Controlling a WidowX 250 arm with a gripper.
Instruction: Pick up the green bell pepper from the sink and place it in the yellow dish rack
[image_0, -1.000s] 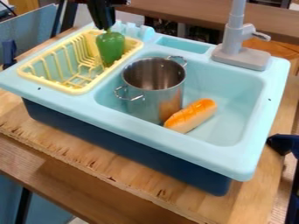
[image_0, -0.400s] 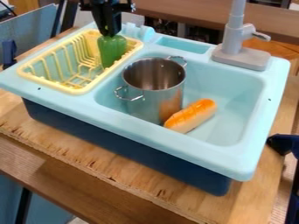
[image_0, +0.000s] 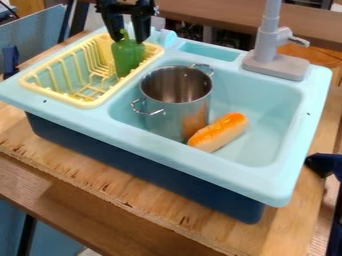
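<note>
The gripper (image_0: 129, 41) hangs, fingers spread, at the top of the green pepper (image_0: 127, 58), upright in the yellow rack (image_0: 83, 104) near its pot-side rim, apart from the steel pot (image_0: 170, 117).

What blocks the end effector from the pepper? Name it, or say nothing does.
Nothing visible does: the open end effector hangs right at the pepper's top. The pot stands off to the side, in the sink.

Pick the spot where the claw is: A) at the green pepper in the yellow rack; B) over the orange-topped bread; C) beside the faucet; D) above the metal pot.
A: the claw hangs open at the top of the green pepper in the yellow rack.
</note>
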